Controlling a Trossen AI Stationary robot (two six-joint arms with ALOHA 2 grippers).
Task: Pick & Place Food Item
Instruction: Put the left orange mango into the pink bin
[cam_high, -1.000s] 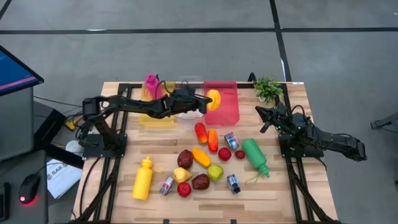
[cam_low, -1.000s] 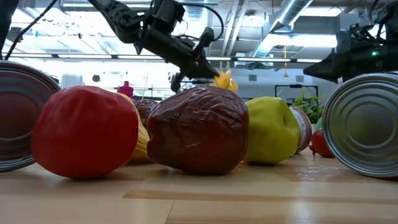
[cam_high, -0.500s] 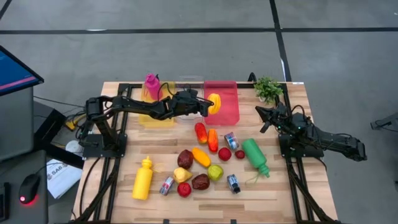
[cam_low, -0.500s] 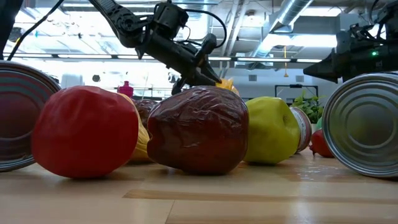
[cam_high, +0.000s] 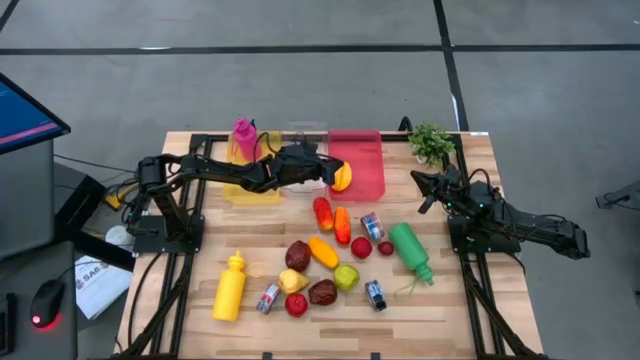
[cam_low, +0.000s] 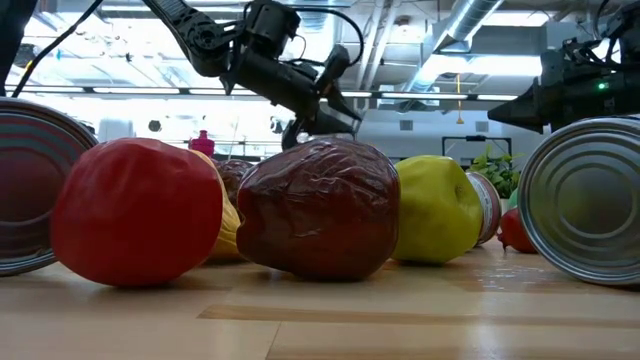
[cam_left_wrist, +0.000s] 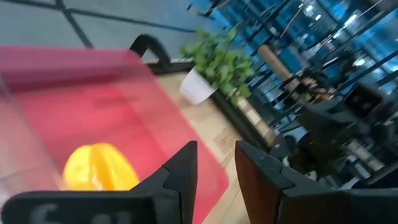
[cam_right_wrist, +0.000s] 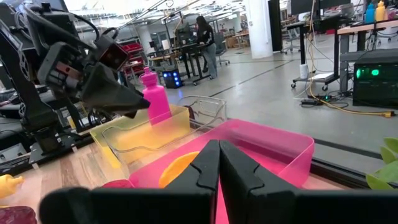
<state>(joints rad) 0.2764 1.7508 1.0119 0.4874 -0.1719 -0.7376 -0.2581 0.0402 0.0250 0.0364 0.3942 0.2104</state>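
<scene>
The yellow-orange food item (cam_high: 342, 178) lies on the floor of the pink bin (cam_high: 365, 150), by the bin's left wall; it also shows in the left wrist view (cam_left_wrist: 99, 168) and the right wrist view (cam_right_wrist: 177, 168). My left gripper (cam_high: 326, 172) hovers over the bin's left wall, just beside the item, fingers open and empty (cam_left_wrist: 216, 168). In the low view the left gripper (cam_low: 335, 95) shows above the dark red fruit, which hides the item. My right gripper (cam_high: 424, 192) waits at the table's right side, shut and empty (cam_right_wrist: 219, 163).
A yellow bin (cam_high: 250, 185) with a pink bottle (cam_high: 243, 135) and a clear bin (cam_high: 305, 140) stand left of the pink bin. A potted plant (cam_high: 432, 142) is at the far right. Fruit, peppers, cans, a green bottle (cam_high: 410, 250) and a yellow bottle (cam_high: 230, 287) lie mid-table.
My left gripper has stayed over the pink bin, opened and let go of the yellow-orange item. The item has dropped from the fingers to the bin's floor, a little toward the table's near edge. In the low view it has sunk out of sight.
</scene>
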